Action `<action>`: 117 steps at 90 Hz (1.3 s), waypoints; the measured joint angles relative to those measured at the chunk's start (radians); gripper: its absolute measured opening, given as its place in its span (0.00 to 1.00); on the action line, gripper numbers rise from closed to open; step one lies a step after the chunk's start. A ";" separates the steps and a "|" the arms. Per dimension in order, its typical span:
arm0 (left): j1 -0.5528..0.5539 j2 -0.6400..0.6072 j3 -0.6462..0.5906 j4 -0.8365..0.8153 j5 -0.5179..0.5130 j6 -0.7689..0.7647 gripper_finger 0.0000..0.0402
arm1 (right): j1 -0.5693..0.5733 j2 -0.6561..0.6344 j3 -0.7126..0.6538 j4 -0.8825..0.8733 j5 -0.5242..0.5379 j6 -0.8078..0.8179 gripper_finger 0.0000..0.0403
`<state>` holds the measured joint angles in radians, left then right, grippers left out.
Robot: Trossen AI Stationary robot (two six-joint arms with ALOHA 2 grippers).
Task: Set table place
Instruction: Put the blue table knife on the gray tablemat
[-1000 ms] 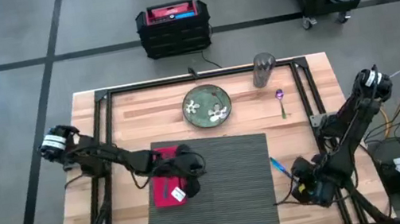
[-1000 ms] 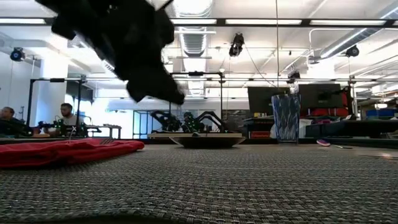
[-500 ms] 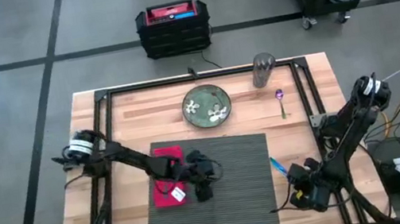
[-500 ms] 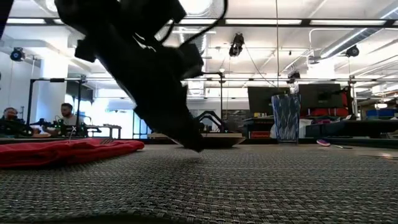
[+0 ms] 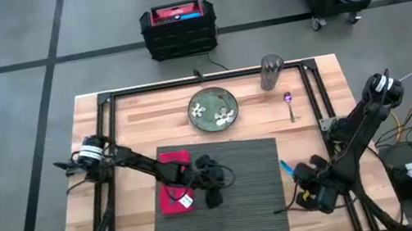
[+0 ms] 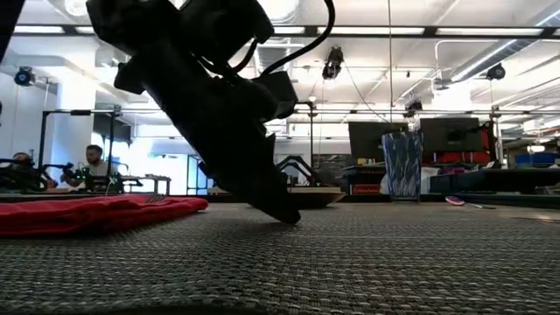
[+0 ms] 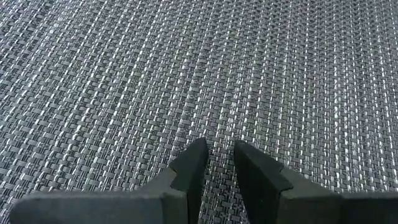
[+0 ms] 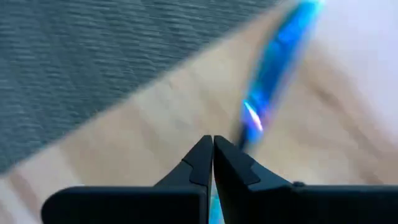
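Left gripper [image 5: 212, 198] was down on the mat [image 5: 244, 200], roughly mid-mat, just beside the red napkin [image 5: 173, 189]. Left wrist view showed its fingers [image 7: 186, 168] nearly together with a thin gap, nothing between them, only mat [image 7: 199, 68] weave ahead. Low view: gripper [image 6: 284, 214] tip touching or just above the mat [image 6: 350, 262]; can't tell which.

Right gripper [image 5: 308, 192] sat low by the table's [image 5: 333, 79] right edge, just off the mat's right edge, near the front right corner. Right wrist view: fingers [image 8: 199, 158] pressed together, nothing between them. A blue item [image 8: 277, 68] lay on bare wood just beyond the tips, blurred, can't identify it. Same blue item [image 5: 286, 168] showed in the high view between mat and right gripper.

Mat lay at the front centre of the table, long side along the front edge. Napkin lay on the mat's left end, white tag toward the front.

Plate [image 5: 212, 109] sat on bare wood behind the mat, near the back edge, apart from it. Cup [image 5: 271, 72] stood at the back right, spoon [image 5: 289, 103] just in front of it. Low view had the napkin [image 6: 96, 213] at left, cup [image 6: 402, 166] and spoon [image 6: 464, 202] at right.
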<state>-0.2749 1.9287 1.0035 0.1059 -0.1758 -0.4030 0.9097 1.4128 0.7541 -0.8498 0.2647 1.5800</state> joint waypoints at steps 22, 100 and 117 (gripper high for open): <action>0.000 -0.017 0.001 -0.104 -0.007 -0.029 0.19 | 0.004 0.024 -0.048 0.050 -0.097 0.017 0.00; 0.017 -0.047 0.202 -0.022 0.007 0.154 0.19 | -0.180 -0.026 -0.054 0.152 0.026 -0.239 0.00; 0.049 0.158 0.419 -0.057 0.004 0.230 0.19 | -0.301 -0.032 -0.086 0.171 0.011 -0.360 0.00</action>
<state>-0.2259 2.0864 1.4224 0.0488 -0.1715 -0.1733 0.6087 1.3808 0.6686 -0.6785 0.2759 1.2198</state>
